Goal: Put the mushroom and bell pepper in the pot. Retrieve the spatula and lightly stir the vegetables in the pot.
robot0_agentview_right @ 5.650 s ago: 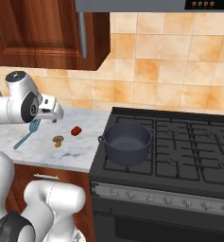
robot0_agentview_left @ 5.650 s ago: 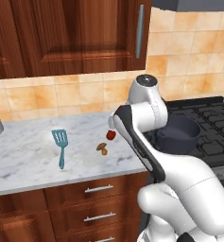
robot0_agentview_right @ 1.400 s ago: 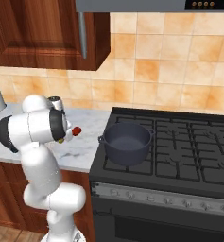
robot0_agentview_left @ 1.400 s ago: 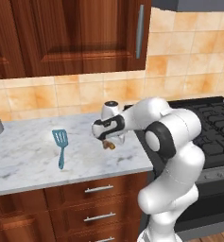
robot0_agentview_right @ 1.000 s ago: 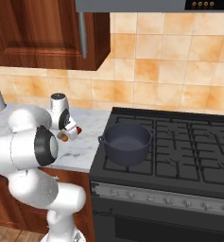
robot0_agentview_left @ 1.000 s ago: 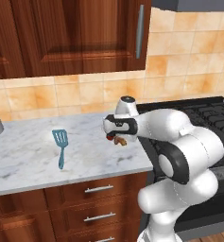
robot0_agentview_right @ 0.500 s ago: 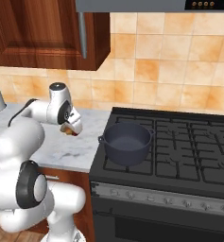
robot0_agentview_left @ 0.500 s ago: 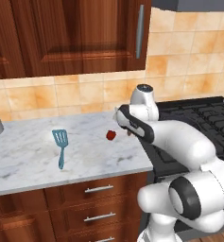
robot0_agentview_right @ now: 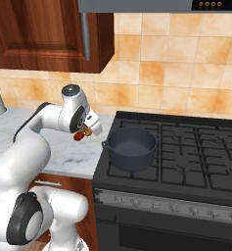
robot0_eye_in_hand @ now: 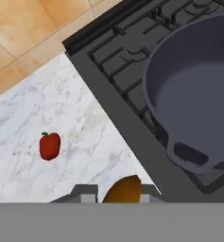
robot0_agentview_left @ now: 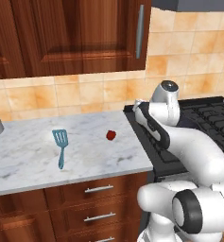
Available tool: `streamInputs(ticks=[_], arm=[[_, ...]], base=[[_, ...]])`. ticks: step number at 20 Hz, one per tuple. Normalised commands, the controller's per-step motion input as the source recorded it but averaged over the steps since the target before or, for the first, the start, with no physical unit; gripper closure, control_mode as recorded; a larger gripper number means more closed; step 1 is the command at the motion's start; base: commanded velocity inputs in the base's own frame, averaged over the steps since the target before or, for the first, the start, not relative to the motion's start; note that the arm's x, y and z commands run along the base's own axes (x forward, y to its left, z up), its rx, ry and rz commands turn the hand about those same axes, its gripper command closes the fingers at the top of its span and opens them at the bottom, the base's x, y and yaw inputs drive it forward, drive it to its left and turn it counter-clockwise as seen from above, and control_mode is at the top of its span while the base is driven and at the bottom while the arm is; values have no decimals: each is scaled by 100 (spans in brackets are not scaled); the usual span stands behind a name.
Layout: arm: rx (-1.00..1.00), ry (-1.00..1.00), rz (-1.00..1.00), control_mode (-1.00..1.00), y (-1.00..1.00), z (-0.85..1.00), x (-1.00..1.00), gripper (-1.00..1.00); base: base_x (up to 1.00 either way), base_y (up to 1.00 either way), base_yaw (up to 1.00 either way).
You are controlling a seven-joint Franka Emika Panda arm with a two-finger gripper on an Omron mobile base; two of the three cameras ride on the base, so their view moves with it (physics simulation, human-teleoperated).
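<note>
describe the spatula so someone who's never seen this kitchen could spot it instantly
Start at the marble counter left of the black stove. The spatula lies flat near its middle, left of the small red bell pepper. It is the one teal thing there, with a slotted squarish blade and thin straight handle.

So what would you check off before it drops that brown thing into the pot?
1. Mushroom held in the claw: ok.
2. Pot empty and lidless: ok.
3. Claw above the pot opening: not ok, it hangs over the counter edge beside the stove.
4. Bell pepper out of the way on the counter: ok.
5. Spatula lying ready on the counter: ok.
</note>
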Motion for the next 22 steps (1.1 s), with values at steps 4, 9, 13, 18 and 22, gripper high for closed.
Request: streamInputs(ticks=[4,9,13,18,22], arm=[[-5,1,-10,-100,-82,17,0,100],[0,14,-13,-100,-78,14,0,100],[0,7,-9,-100,-62,-8,5,100],[0,3,-5,-100,-43,-40,3,100],[0,1,-1,-100,-23,-52,10,100]], base=[[0,0,0],[0,0,0],[0,0,0],[0,0,0],[0,0,0]])
